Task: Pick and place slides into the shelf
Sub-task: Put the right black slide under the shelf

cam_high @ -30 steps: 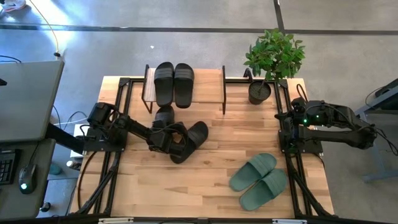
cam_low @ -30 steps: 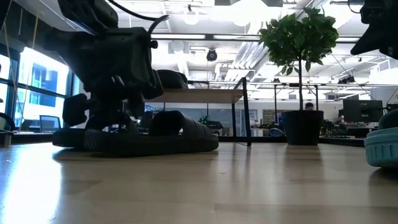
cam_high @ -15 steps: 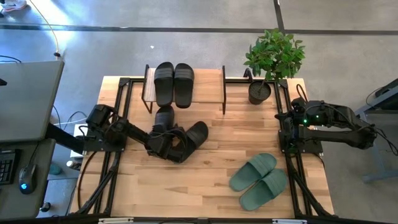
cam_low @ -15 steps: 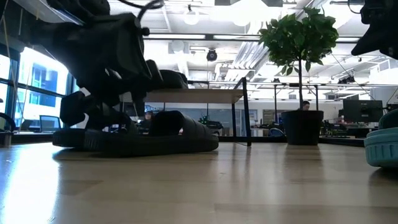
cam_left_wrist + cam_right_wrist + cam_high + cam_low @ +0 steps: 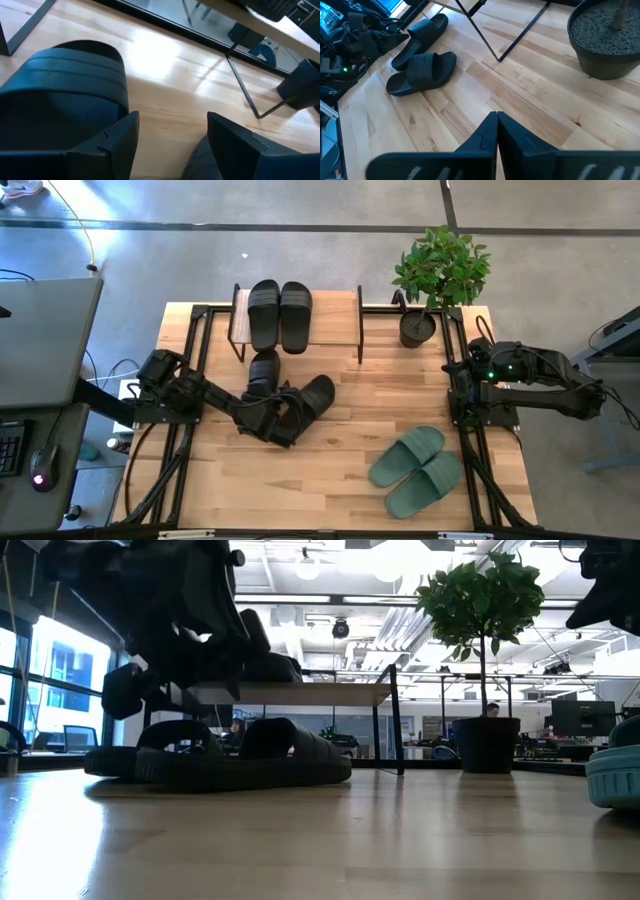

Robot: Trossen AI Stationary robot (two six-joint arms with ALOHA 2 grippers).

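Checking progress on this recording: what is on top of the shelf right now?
One pair of black slides lies side by side on the shelf top; the rest of the plank is bare. What lies under the plank is covered in the high view.

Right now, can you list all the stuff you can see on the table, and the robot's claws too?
Matte black slide sandals on the shelf: two, black, side by side on the plank top.
Matte black slide sandals on the table: two, black, in front of the shelf, by the left claw.
Sage green slide sandals: two, green, front right of the table.
Low wooden shelf with black metal frame: one, back of the table.
Potted green plant in a dark pot: one, back right corner.
Left claw: open, over the black sandals on the table.
Right claw: shut, waiting at the right edge.
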